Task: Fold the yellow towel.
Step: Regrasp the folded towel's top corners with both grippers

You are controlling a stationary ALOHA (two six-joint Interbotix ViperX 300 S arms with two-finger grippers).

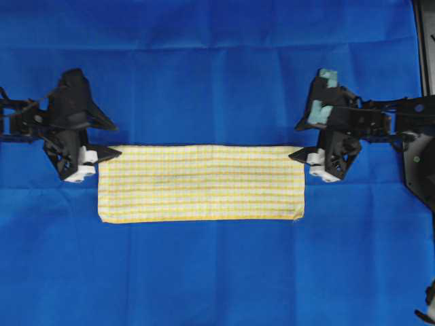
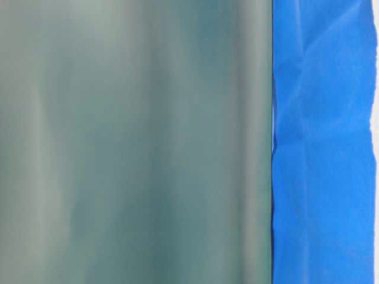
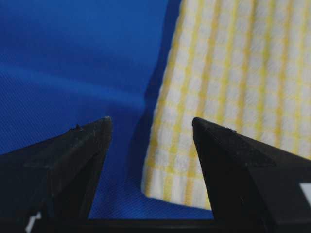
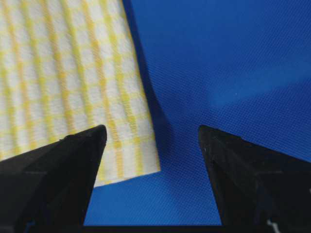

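The yellow towel (image 1: pixel 200 183) lies flat as a long, narrow rectangle in the middle of the blue cloth (image 1: pixel 217 272), white with yellow checks. My left gripper (image 1: pixel 117 140) stands open at the towel's far left corner, its fingers apart with nothing between them. In the left wrist view the towel (image 3: pixel 233 87) corner lies on the cloth below the open left gripper (image 3: pixel 151 121). My right gripper (image 1: pixel 293 142) is open at the far right corner. In the right wrist view the towel (image 4: pixel 63 73) corner rests free under the open right gripper (image 4: pixel 151 128).
The blue cloth covers the whole table. A blurred grey-green surface (image 2: pixel 130 142) fills most of the table-level view, with only a strip of blue cloth (image 2: pixel 323 148) at its right. A white edge (image 1: pixel 425 41) runs along the far right.
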